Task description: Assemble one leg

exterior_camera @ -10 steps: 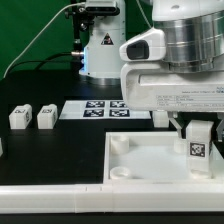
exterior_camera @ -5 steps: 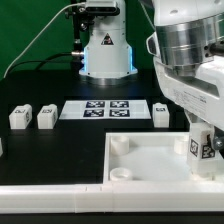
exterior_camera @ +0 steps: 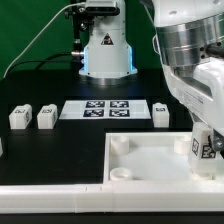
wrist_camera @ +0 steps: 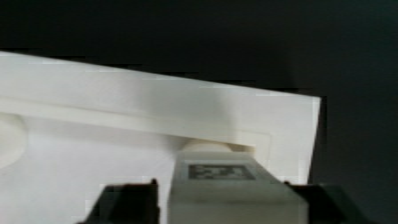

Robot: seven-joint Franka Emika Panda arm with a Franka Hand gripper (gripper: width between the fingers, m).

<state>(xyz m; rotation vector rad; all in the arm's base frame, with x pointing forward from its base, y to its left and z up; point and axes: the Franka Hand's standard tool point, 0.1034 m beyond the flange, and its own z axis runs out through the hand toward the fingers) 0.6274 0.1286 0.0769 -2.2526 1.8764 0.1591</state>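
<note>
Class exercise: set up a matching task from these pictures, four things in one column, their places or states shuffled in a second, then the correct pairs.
1. black fingers
2. thin flat white marker board
3. large flat white square panel
4. side-by-side pair of white tagged legs

A. table, exterior view's left
B. foreground, lying flat
C. shut on a small chunky white plastic tagged leg
D. mid-table, beyond the panel

Pairs: 1-C; 2-D; 3-B; 4-A

The leg (exterior_camera: 199, 146) is seen as smooth, matt white plastic. The counter (exterior_camera: 60, 150) is covered in matt black. The panel (exterior_camera: 150, 165) is moulded in smooth, faintly glossy white plastic.
</note>
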